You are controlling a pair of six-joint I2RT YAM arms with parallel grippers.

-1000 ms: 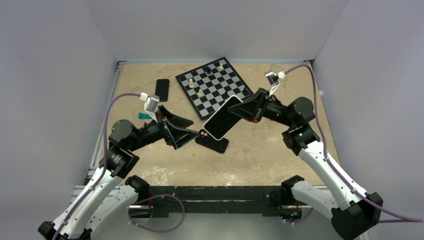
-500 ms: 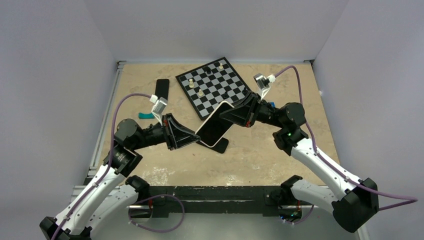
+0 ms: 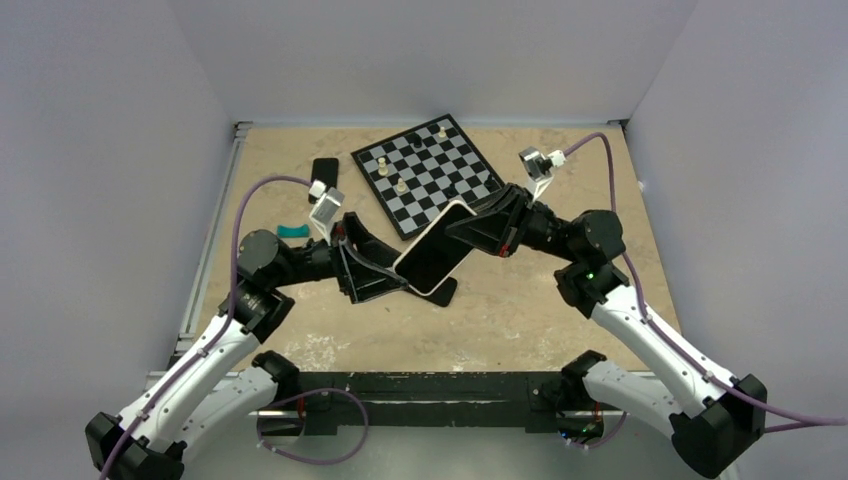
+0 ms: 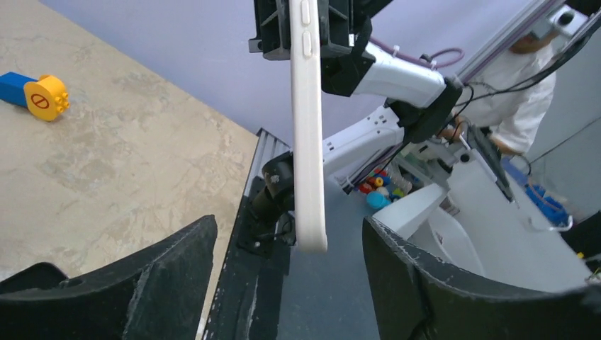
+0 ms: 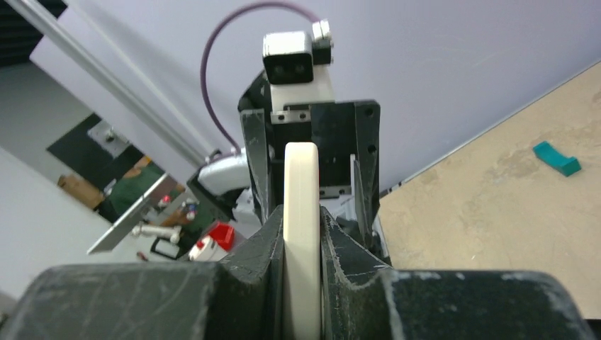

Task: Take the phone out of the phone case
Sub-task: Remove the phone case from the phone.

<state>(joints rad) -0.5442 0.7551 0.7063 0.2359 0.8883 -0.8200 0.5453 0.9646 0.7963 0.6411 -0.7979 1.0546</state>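
Observation:
My right gripper (image 3: 478,228) is shut on the upper end of the phone (image 3: 437,250) and holds it tilted above the table, black screen up and white rim showing. In the right wrist view the phone's white edge (image 5: 301,184) is pinched between the fingers (image 5: 354,248). My left gripper (image 3: 395,270) is open, and the phone's lower end reaches just between its fingertips without touching. In the left wrist view the white edge (image 4: 308,142) hangs between the wide-apart fingers (image 4: 170,269). The black phone case (image 3: 447,291) lies on the table, mostly hidden under the phone.
A chessboard (image 3: 428,170) with several pieces lies at the back centre. A second black slab (image 3: 325,170) lies at the back left. A teal piece (image 3: 293,231) is beside the left arm. A blue and yellow block (image 4: 35,92) lies on the table.
My left gripper has moved right, and its open jaws now bracket the phone's lower end. My right gripper has brought the phone down and left towards it.

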